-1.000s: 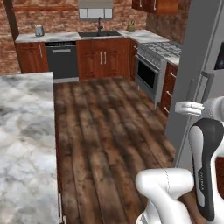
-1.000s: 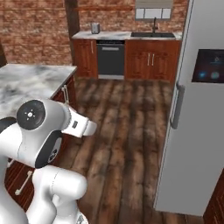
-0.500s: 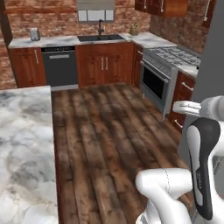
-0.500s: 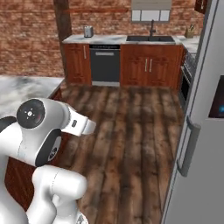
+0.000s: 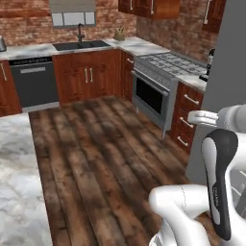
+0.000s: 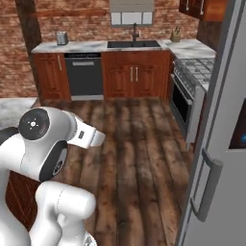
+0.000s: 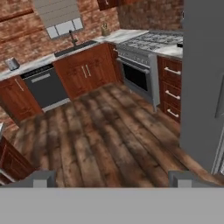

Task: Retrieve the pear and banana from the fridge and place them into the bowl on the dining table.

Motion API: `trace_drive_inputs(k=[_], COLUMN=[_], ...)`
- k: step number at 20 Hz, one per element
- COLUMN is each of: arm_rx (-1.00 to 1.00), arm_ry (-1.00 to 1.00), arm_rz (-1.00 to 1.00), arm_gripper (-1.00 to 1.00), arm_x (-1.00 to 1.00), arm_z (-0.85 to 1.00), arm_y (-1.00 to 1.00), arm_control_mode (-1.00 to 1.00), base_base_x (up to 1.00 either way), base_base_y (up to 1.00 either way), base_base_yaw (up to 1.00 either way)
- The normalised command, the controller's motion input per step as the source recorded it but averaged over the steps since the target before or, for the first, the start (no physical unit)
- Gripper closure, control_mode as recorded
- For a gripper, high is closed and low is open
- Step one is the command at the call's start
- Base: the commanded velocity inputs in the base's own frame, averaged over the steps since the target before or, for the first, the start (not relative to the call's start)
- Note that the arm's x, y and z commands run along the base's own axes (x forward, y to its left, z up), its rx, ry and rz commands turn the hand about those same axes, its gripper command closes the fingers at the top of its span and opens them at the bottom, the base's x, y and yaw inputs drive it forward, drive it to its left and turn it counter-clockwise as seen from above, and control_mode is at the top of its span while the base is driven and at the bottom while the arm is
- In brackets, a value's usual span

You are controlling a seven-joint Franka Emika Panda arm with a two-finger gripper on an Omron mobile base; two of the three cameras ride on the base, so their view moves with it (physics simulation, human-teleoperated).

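Approaching the open fridge

The gripper (image 7: 112, 177) has its fingers spread, empty; the fridge (image 7: 202, 83) stands right of them, so squaring up to its open interior comes first.

Fridge (image 6: 226, 144) cut off by right edge (a door open, contents hidden); marble surface (image 5: 17, 192) cropped at left.
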Motion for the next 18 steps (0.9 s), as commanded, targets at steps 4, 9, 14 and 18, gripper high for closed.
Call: trace_drive_inputs(k=[4,9,14,18], arm_rx=[0.0,0.0,0.0,0.0], arm_ry=[0.0,0.0,0.0,0.0], arm_rz=[0.0,0.0,0.0,0.0], arm_gripper=[-1.0,-1.0,-1.0,-1.0], arm_x=[0.0,0.0,0.0,0.0], arm_z=[0.0,0.0,0.0,0.0], arm_y=[0.0,0.0,0.0,0.0], arm_control_mode=[1.0,1.0,1.0,1.0], base_base_x=[0.01,0.33,0.88,0.84], base_base_y=[0.0,0.0,0.0,0.01], base_base_yaw=[-0.33,-0.37,-0.41,-0.45])
